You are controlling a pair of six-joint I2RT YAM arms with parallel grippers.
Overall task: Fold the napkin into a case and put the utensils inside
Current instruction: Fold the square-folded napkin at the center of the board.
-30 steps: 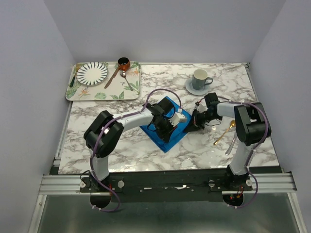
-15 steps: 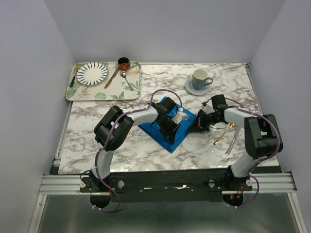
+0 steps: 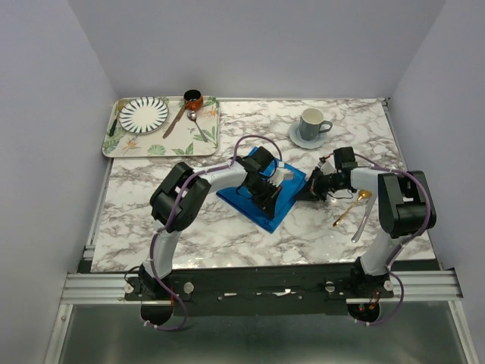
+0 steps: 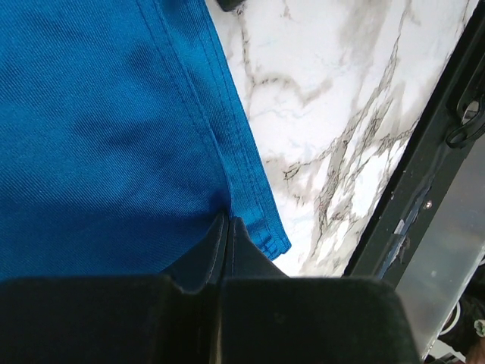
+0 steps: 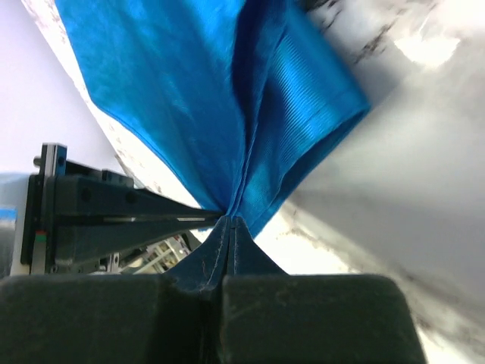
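Top external: the blue napkin (image 3: 233, 199) sits at the middle of the marble worktop (image 3: 189, 231), set cornerwise to the edges, with one corner pointing at the near edge. It reads as a broad folded patch, not a narrow pouch. The left arm (image 3: 216, 178) bends in over it from the left side and the right arm (image 3: 362, 178) from the right; between them they hide much of the cloth. A gold-coloured spoon (image 3: 350, 209) lies flat toward the right edge, well apart from the napkin and outside it. A grey cup (image 3: 311, 121) stands on its saucer (image 3: 299, 139) toward the far edge, right of middle. In the far-left corner a patterned tray (image 3: 163, 144) carries a striped plate (image 3: 144, 114), a silver spoon (image 3: 179, 119) and a small brown pot (image 3: 193, 98). Left wrist: the left tool (image 4: 227, 221) has its jaws pressed together on the napkin's stitched hem close to a cloth corner; the rest of the cloth there lies flat, with bare marble beside it. Right wrist: the right tool (image 5: 229, 221) is likewise clamped, with layered edges of the napkin gathered into pleats between the tips and fanning out from them. Cannot tell how many layers are caught.
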